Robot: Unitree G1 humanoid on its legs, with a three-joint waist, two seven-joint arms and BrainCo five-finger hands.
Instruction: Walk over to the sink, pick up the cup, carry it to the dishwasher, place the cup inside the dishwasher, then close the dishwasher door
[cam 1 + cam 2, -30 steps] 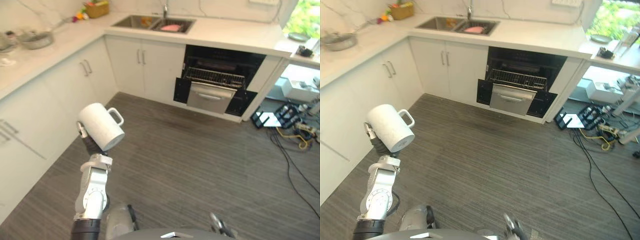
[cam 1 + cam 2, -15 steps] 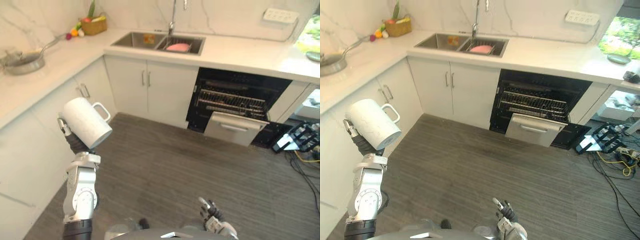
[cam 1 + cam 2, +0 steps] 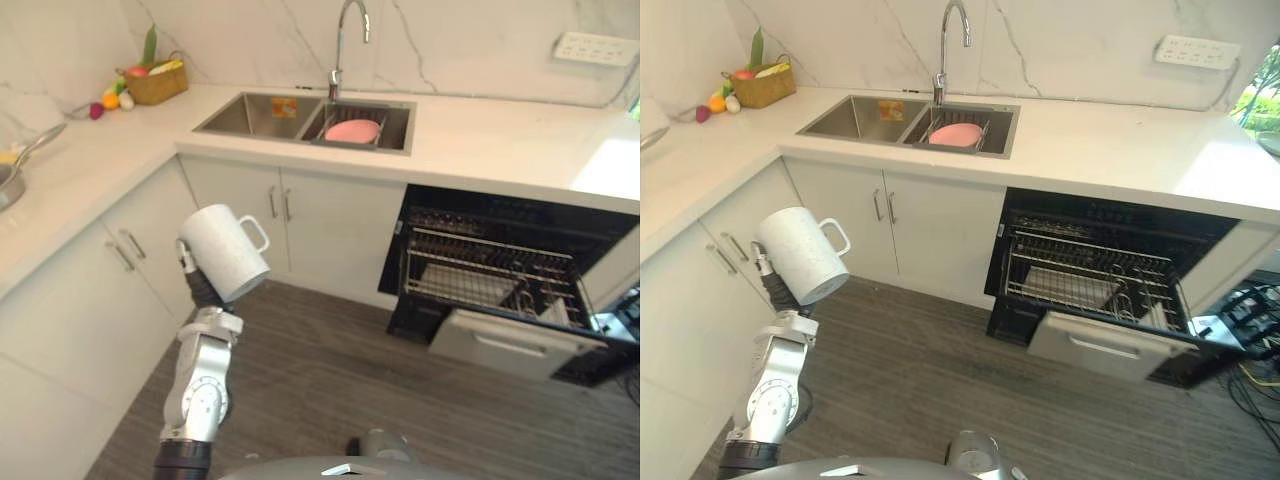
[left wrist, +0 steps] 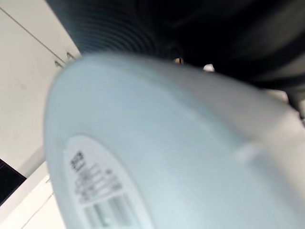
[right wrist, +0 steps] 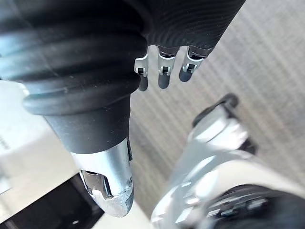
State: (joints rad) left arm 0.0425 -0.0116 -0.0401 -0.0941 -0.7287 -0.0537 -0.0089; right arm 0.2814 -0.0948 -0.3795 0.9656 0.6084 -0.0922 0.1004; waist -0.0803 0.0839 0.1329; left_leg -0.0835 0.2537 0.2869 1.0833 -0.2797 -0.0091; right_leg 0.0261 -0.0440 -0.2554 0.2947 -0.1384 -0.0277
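The left hand (image 3: 199,287) grips the white cup (image 3: 225,252) from below at 9 o'clock; the cup is tilted, its handle toward 2 o'clock. The sink (image 3: 247,116) lies at 12 o'clock, the open dishwasher (image 3: 506,345) at 4 o'clock. The right hand (image 5: 162,69) hangs with its fingers loose and straight, holding nothing.

No wording can be read anywhere. A white paper label (image 4: 97,188) with a barcode and lines of small, blurred print sits on the flat base of the white cylindrical ceramic cup (image 4: 181,143). An orange-yellow sticker (image 3: 284,106) stands on the back wall inside the stainless-steel sink (image 3: 232,118), in its left basin; its print is too small to make out.
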